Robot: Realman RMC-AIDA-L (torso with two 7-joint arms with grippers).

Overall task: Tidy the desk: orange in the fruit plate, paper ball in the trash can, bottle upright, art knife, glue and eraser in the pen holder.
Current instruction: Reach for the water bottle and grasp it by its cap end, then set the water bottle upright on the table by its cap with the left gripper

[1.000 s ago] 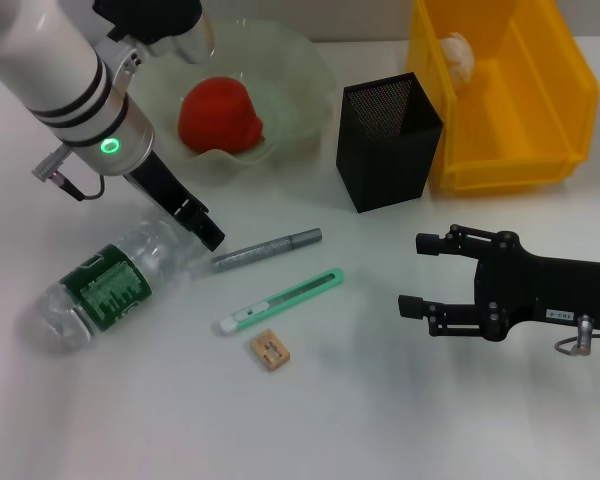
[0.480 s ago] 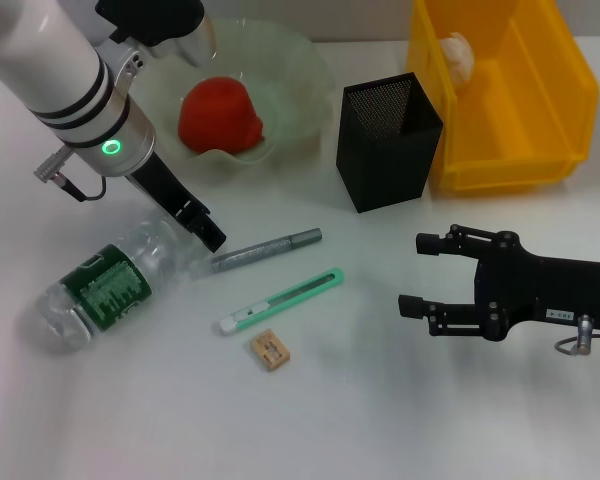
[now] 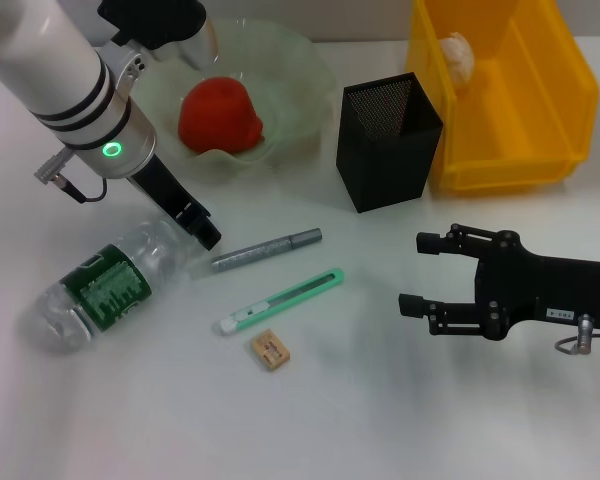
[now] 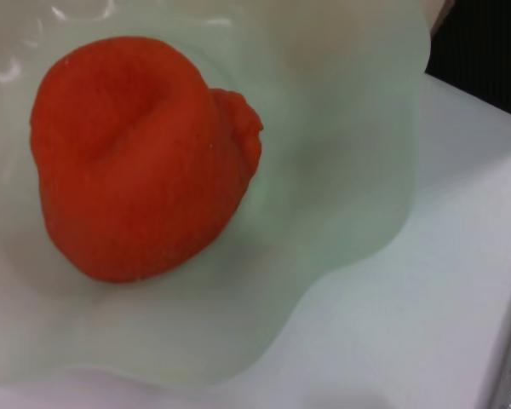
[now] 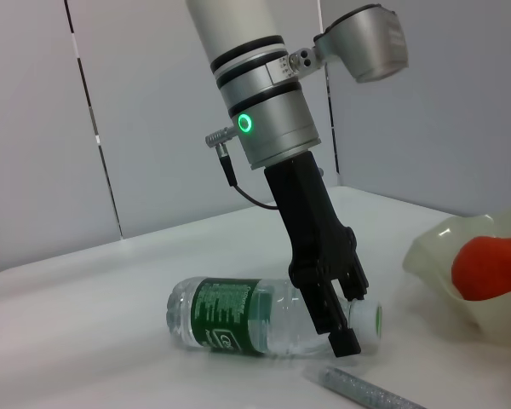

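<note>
On the left of the desk (image 3: 380, 420) the bottle (image 3: 105, 285) lies on its side, green label up, cap end toward the middle. My left gripper (image 3: 202, 228) is down at that cap end. The head view shows only the dark fingers over the neck; the right wrist view shows the white cap (image 5: 368, 322) between them, fingers on either side of the neck, though I cannot tell whether they press on it. My left wrist view shows none of this, only the orange (image 4: 140, 153) sitting in the pale green fruit plate (image 4: 341, 179).

Just beside the cap lies the silver glue (image 3: 267, 250) stick, then the green art knife (image 3: 280, 301), and below that the tan eraser (image 3: 270, 350); all three rest flat on the desk, apart from one another.

Behind them stands the black mesh pen holder (image 3: 388, 142), upright. To its right is the yellow trash can (image 3: 550, 120), with the paper ball (image 3: 458, 52) in its far corner.

My right gripper (image 3: 418, 274) hovers low at the right, jaws spread wide, holding nothing.
</note>
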